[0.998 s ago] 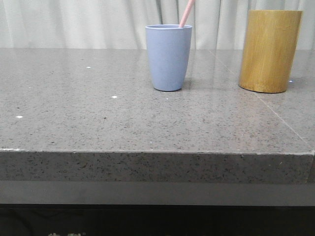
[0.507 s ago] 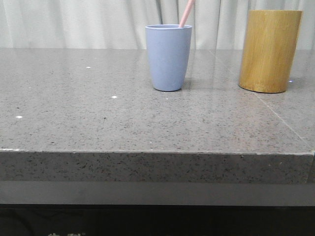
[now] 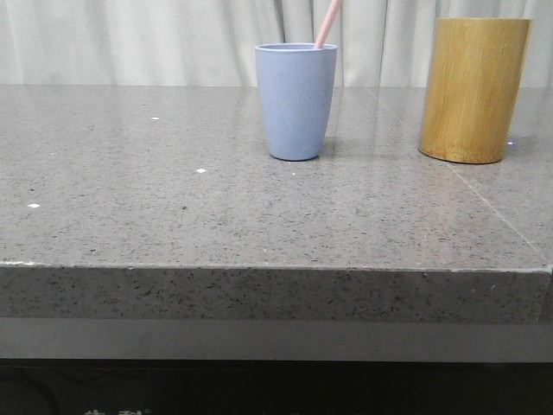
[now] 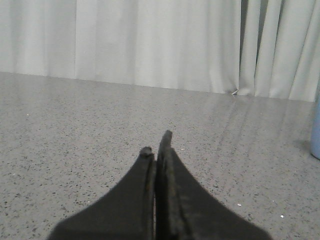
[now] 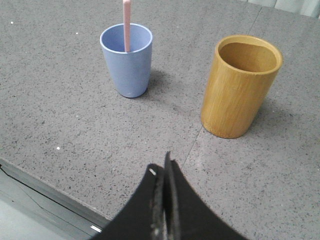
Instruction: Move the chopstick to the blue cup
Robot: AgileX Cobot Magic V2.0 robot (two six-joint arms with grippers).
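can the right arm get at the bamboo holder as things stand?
Probably yes. The right gripper is shut and empty, and bare table lies between it and the bamboo holder. The blue cup, with the chopstick in it, stands apart to one side.

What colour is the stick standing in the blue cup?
Pale pink. The chopstick stands in the blue cup, clearest in the right wrist view.

I read the table (image 3: 173,199) as grey speckled stone, polished, with faint reflections. The blue cup (image 3: 295,99) looks like matt, smooth plastic. The chopstick (image 5: 126,25) appears plain, matt pink. The yellow cylinder (image 3: 473,89) shows fine bamboo grain with a satin finish. Behind hangs a pale cloth curtain (image 4: 150,45).
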